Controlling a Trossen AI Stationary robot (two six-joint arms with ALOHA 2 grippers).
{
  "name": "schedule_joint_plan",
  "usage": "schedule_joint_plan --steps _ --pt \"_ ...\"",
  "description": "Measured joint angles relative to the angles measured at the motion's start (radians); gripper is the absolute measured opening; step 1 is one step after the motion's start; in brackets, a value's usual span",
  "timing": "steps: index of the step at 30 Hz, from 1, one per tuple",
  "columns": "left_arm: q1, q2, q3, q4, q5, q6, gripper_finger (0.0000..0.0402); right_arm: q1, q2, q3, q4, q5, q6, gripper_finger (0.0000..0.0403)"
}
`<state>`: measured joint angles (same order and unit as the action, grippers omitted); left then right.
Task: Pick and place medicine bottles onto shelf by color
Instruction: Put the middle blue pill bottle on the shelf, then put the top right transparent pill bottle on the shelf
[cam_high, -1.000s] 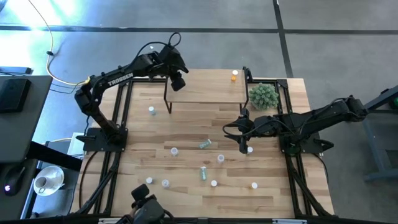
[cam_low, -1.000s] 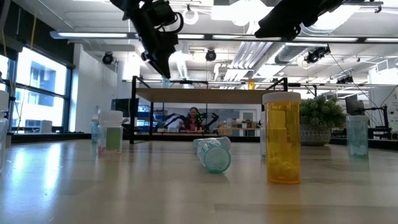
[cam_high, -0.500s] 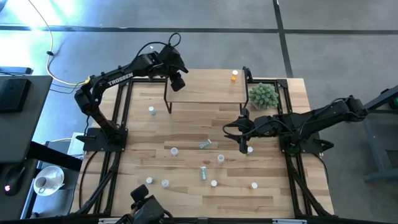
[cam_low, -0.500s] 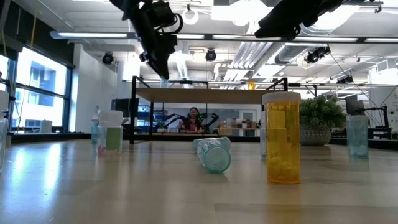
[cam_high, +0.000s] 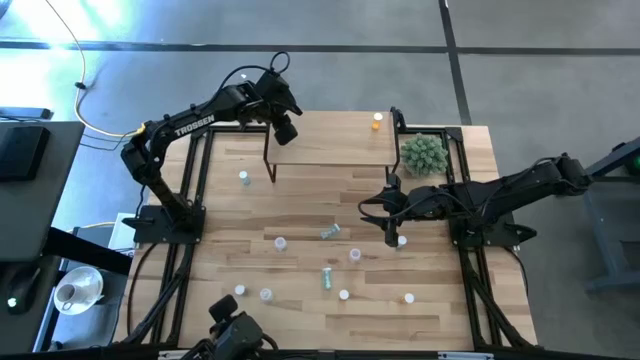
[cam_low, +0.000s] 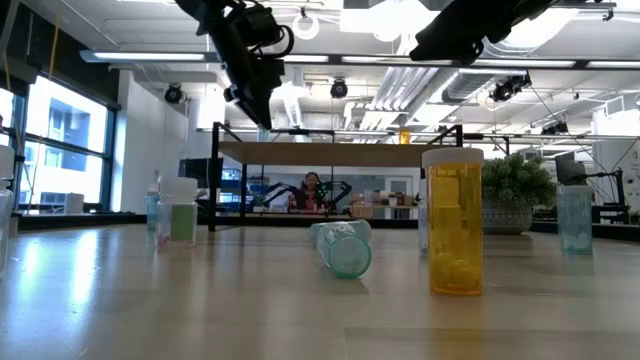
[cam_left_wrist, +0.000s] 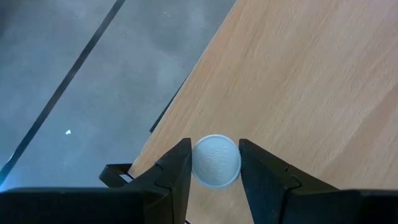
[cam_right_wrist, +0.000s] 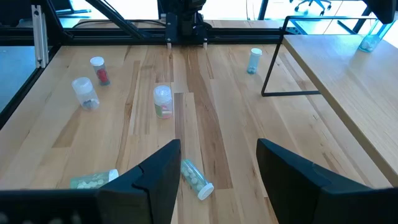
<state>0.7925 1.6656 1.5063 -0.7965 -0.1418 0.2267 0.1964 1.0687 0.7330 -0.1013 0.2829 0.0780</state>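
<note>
Nothing on the desk (cam_high: 300, 200) has shifted since the earlier frames, and you can see both arms parked just where they were.

Your largest landmark after the plank top is the shelf (cam_high: 335, 152), standing at the far side; one orange bottle (cam_high: 377, 121) sits near its far right corner, close to the edge. The green plant ball (cam_high: 424, 153) rests just beside the shelf's right end.

Your left claw (cam_left_wrist: 214, 163) hangs over the shelf's far left corner, its fingers (cam_left_wrist: 177, 171) closed on a white-capped bottle (cam_left_wrist: 216, 160); the shelf edge and bare floor lie just beyond it.

Your right claw (cam_high: 392, 232) hovers high over the desk's right-middle, jaws parted and empty, with a white-capped bottle (cam_high: 402, 241) just beside it.

Loose bottles dot the near half: a green one on its side (cam_high: 329, 232) near the centre, another green one lying down (cam_high: 326, 278) nearer the front, and an upright one (cam_high: 244, 178) alone by the shelf's left leg, with open planks around it.
</note>
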Motion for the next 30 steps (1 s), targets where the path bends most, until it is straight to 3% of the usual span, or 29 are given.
schedule_joint_plan --steps 5,18,30 --pt "0.000 0.000 0.000 -0.002 0.001 0.000 0.0118 0.000 0.000 0.000 0.000 0.000 0.000 0.0201" --pt "0.000 0.007 0.001 -0.016 0.003 0.020 0.0184 0.000 0.000 0.000 0.000 0.000 0.000 0.0201" --pt "-0.015 0.006 0.177 -0.120 0.002 0.012 0.0187 0.000 0.000 0.000 0.000 0.000 0.000 0.0201"
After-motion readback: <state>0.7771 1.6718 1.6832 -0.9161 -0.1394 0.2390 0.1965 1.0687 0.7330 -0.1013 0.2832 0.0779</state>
